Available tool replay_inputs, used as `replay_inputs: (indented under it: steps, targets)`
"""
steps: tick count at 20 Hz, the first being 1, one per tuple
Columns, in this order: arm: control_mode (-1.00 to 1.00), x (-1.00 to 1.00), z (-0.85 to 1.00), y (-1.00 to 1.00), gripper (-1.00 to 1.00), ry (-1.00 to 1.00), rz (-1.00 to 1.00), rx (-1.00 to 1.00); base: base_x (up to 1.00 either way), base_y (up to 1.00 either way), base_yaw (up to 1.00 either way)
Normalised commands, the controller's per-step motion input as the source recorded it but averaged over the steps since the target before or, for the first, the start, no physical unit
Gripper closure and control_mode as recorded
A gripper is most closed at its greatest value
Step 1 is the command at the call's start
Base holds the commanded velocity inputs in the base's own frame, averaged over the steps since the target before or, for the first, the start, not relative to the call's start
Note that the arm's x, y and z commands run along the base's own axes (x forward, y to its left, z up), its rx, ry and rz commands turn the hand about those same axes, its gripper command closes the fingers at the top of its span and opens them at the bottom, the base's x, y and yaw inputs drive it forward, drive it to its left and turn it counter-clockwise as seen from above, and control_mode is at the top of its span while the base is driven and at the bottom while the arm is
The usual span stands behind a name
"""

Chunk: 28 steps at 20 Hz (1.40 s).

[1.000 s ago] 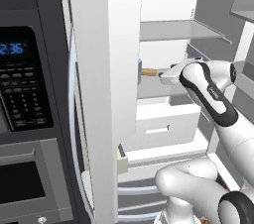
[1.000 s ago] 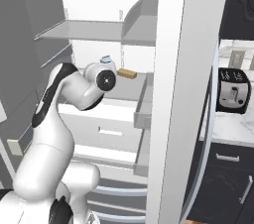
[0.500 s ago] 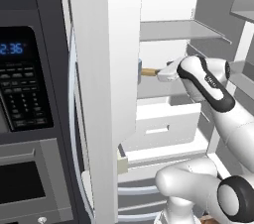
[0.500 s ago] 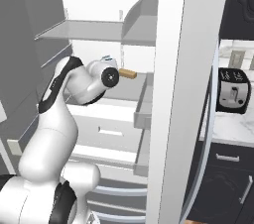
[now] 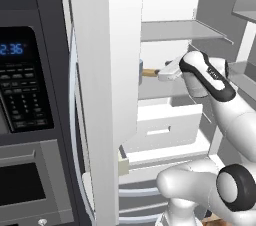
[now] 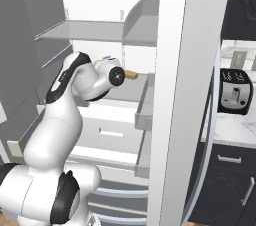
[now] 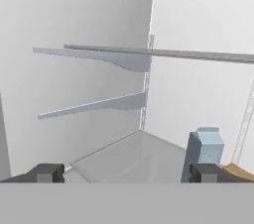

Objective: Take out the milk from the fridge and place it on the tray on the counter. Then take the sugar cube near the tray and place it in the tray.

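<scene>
Hand view: the milk (image 7: 206, 151) stands upright at the lower right of the frame, on the grey shelf (image 7: 134, 158) inside the fridge (image 5: 165, 10).
Claw: the claw (image 7: 126, 172) is spread wide and holds nothing; its right tip sits just in front of the carton's foot, so the carton is off to one side, not between the tips.
Handling: I'd judge the carton light, smooth-sided and easy to tip or crush.
Hold: mid-body, across the flat sides, below the gabled top.
</scene>
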Motion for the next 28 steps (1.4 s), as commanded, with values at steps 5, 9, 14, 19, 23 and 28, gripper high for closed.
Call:
replay_inputs:
  steps: [5, 9, 14, 19, 23, 28]
  targets:
    - [-1.00, 0.26, -0.11, 0.01, -1.00, 0.00, 0.03, 0.04, 0.00, 0.00, 0.00]
    - [-1.00, 0.22, -0.12, 0.06, -1.00, 0.00, 0.01, 0.03, 0.00, 0.00, 0.00]
    - [-1.00, 0.24, -0.07, 0.03, -1.00, 0.00, 0.03, 0.00, 0.00, 0.00, 0.00]
    - [-1.00, 0.26, -0.09, 0.00, -1.00, 0.00, 0.04, 0.00, 0.00, 0.00, 0.00]
    - [-1.00, 0.09, -0.11, -0.03, -1.00, 0.00, 0.07, 0.01, 0.00, 0.00, 0.00]
    - [-1.00, 0.03, -0.14, 0.00, -1.00, 0.00, 0.08, 0.02, 0.00, 0.00, 0.00]
